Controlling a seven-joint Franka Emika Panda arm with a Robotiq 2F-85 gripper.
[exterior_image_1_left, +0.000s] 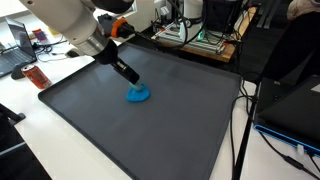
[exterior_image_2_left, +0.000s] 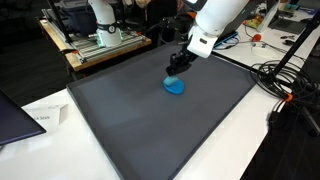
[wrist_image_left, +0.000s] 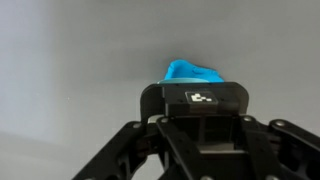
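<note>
The blue object (exterior_image_1_left: 138, 96) rests on the dark mat (exterior_image_1_left: 190, 130), near its middle, in both exterior views. The hand (exterior_image_1_left: 131, 82) descends steeply onto its top, fingers drawn together, apparently gripping a separate pale teal object. The mat covers the white table (exterior_image_2_left: 255, 140), giving a uniform surface.

Big dark mat (exterior_image_2_left: 150, 125) spread across the white table (exterior_image_2_left: 250, 145). Black cables (exterior_image_2_left: 285, 82) tangle just off its edge. A laptop (exterior_image_2_left: 14, 115) and a paper slip (exterior_image_2_left: 46, 118) sit at one corner, a metal rack (exterior_image_2_left: 100, 42) behind.
</note>
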